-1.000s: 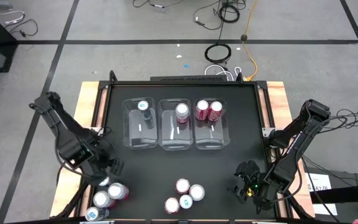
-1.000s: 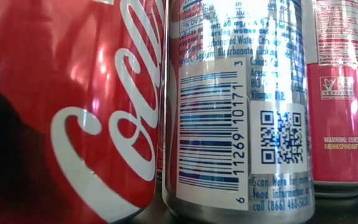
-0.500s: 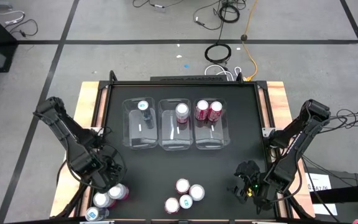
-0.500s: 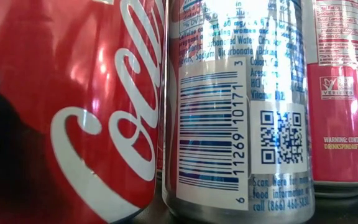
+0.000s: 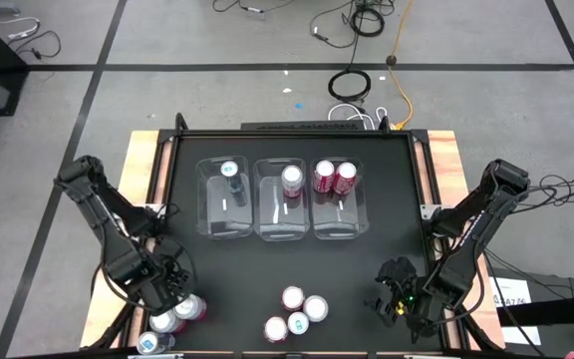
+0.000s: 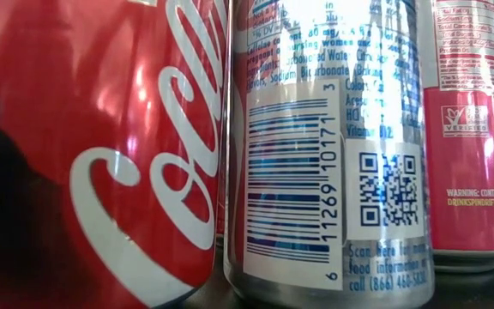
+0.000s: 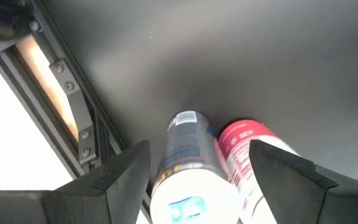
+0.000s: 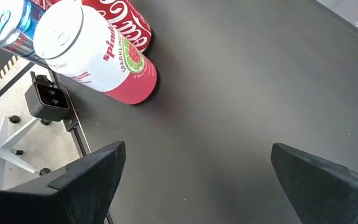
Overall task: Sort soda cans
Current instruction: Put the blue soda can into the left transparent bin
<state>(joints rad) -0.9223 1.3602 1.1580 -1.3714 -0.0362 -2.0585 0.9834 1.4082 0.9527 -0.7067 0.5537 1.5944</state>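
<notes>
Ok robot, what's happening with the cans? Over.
Left gripper open, straddling a blue can near the table's front-left corner. Red can close beside it. Right gripper open, idle front-right.

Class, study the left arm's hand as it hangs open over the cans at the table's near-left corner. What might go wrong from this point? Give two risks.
1. The left hand straddles a blue-and-silver can with a red can close beside it; a finger coming down may knock the red can over.
2. This cluster sits near the table edge, so a nudged can might roll off.

The right hand waits near the table's right side.
</notes>
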